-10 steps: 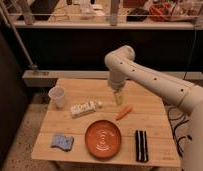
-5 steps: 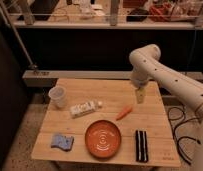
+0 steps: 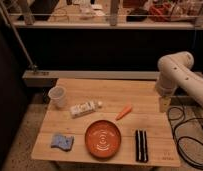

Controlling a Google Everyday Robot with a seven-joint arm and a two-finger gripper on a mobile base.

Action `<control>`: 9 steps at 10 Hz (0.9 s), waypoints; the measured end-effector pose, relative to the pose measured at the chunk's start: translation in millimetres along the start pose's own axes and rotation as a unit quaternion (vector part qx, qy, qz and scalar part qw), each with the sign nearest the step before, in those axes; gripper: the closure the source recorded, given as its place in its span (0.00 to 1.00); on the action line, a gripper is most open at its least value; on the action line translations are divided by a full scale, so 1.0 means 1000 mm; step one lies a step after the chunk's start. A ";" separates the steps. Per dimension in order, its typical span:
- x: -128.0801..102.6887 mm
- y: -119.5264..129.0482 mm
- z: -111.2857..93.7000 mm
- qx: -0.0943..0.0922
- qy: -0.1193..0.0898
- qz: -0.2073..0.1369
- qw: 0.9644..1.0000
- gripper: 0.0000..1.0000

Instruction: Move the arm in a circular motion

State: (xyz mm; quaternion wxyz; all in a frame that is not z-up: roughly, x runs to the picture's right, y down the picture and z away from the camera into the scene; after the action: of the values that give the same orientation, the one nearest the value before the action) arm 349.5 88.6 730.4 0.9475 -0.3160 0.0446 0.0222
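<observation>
Right of the table (image 3: 70, 122), the arm (image 3: 175, 72) curves down to its end effector (image 3: 165, 103), grasp state indiscernible.

You are not getting any readable text here. The label on the white bottle (image 3: 85, 108) lying on the counter (image 3: 145, 92) is showing only pale smudges, and no brand, number or sign is coming through legibly on anything else. The gripper (image 3: 164, 104) at the end of the arm (image 3: 176, 70) is hanging at the counter's right edge, and it is bearing no marking you can read.
</observation>
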 end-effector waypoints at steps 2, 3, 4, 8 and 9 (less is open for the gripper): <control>0.012 0.055 -0.006 -0.008 -0.009 0.014 1.000 0.20; 0.011 0.073 -0.008 -0.011 -0.012 0.012 1.000 0.20; 0.004 0.090 -0.010 -0.015 -0.018 0.006 1.000 0.20; -0.080 0.129 -0.022 -0.024 -0.049 -0.066 0.996 0.20; -0.098 0.134 -0.026 -0.024 -0.055 -0.080 0.995 0.20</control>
State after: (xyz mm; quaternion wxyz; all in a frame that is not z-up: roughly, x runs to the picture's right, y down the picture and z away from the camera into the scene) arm 240.7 179.2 639.5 0.9393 -0.3395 -0.0339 -0.0357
